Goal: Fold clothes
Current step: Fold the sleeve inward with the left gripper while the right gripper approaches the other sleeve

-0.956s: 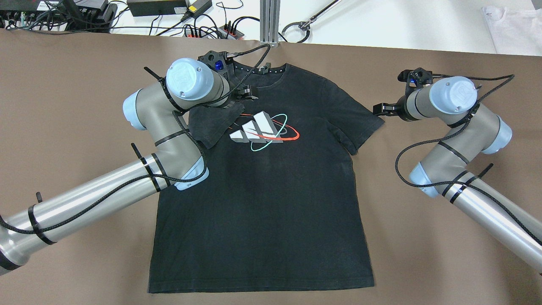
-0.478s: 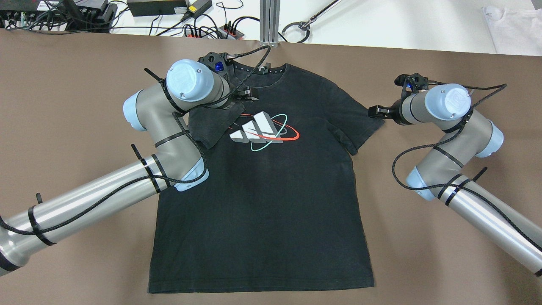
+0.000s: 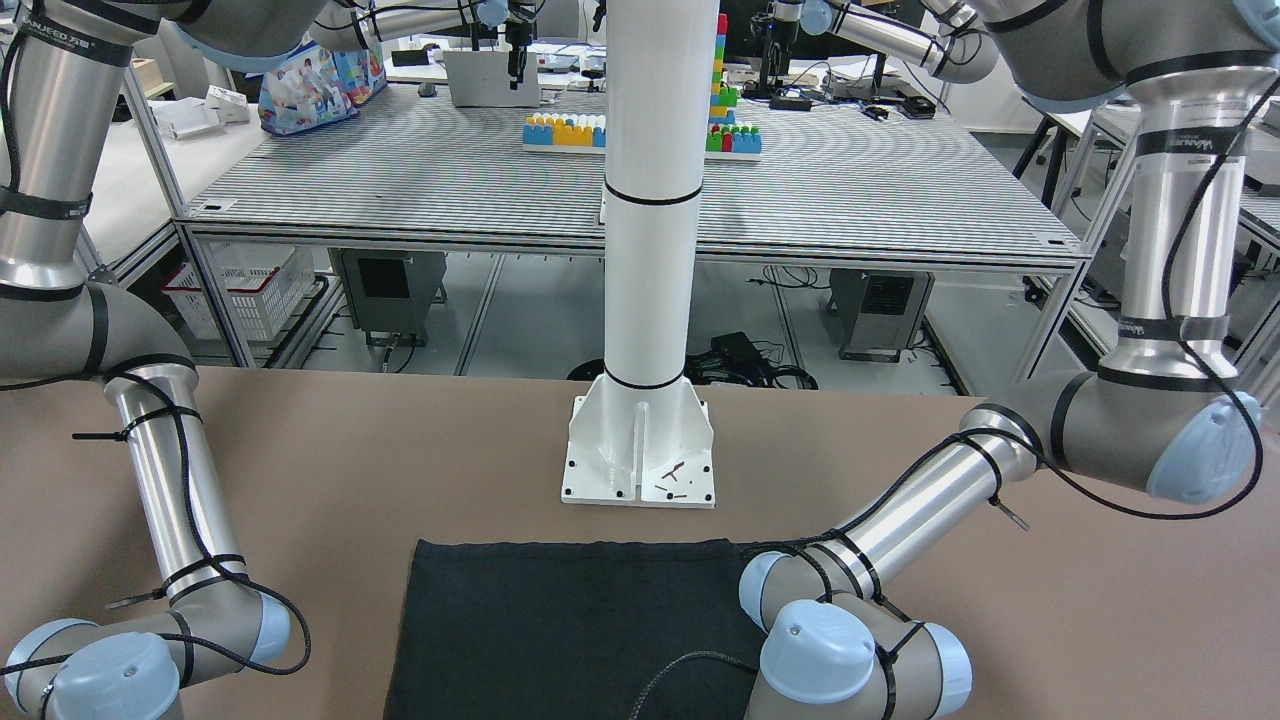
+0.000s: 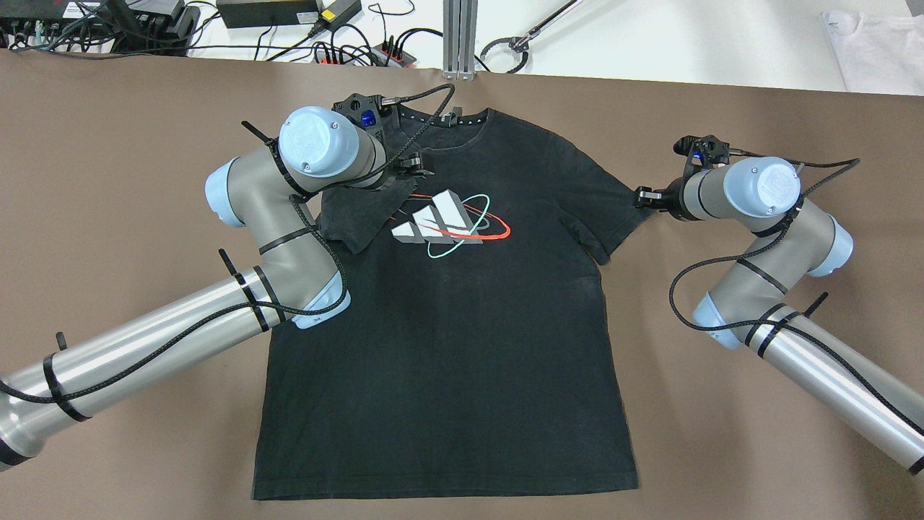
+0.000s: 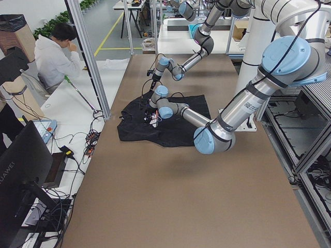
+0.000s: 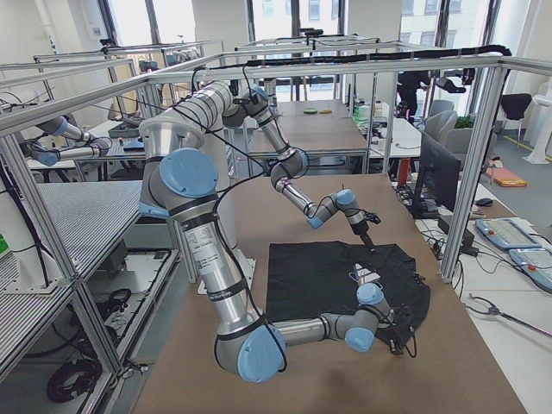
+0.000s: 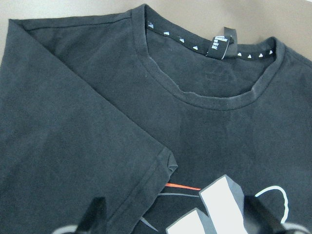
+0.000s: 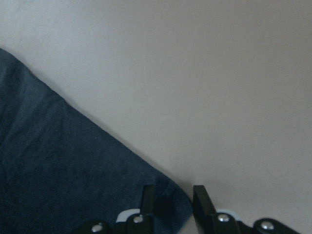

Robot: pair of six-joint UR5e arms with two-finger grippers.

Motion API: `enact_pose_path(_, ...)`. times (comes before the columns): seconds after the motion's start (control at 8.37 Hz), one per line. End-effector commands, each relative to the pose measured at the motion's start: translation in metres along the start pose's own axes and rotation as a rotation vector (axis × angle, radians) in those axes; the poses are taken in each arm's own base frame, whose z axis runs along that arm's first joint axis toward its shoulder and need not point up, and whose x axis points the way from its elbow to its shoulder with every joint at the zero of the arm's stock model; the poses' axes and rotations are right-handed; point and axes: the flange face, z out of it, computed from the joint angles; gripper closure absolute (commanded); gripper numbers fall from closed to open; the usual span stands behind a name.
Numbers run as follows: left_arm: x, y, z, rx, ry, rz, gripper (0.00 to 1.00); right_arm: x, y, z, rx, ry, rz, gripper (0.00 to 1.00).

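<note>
Movement: we see the right tool [image 4: 639, 196] has come down and is closing on the unfolded sleeve [image 4: 613, 213] of the black T-shirt [image 4: 447, 347] flat on the bench [image 4: 108, 159], ready to fold it, while the left tool [image 7: 179, 217] hangs with jaws apart over the folded sleeve [image 4: 361, 217].

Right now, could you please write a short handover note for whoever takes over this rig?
Left gripper: open, above the left sleeve, which is already folded onto the chest beside the logo.
Right gripper: fingers straddle the corner of the right sleeve with a narrow gap; I cannot tell if the grip is firm.
T-shirt: flat and front up on the brown table.
Done: left sleeve folded in.
Left: right sleeve in, then the body folds.
</note>
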Motion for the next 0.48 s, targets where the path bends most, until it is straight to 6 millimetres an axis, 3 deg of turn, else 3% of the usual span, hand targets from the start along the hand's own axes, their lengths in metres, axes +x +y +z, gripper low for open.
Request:
enact_pose_path(0.0, -0.0002, 0.0, 0.0001, 0.0, -0.001, 0.002, 0.0, -0.0011, 0.0001, -0.0012, 0.001, -0.004, 0.005, 0.7)
enact_pose_path(0.12, -0.0002, 0.0002, 0.0001, -0.001, 0.0, 0.002, 0.0, -0.0011, 0.0001, -0.0012, 0.001, -0.004, 0.005, 0.77)
enact_pose_path(0.24, -0.0002, 0.0002, 0.0001, -0.001, 0.0, 0.002, 0.0, -0.0023, -0.0002, -0.0022, 0.002, -0.007, 0.004, 0.96)
enact_pose_path(0.36, 0.0009, -0.0001, -0.0004, -0.001, 0.001, 0.004, 0.0, -0.0053, -0.0011, -0.0042, 0.005, -0.013, 0.004, 1.0)
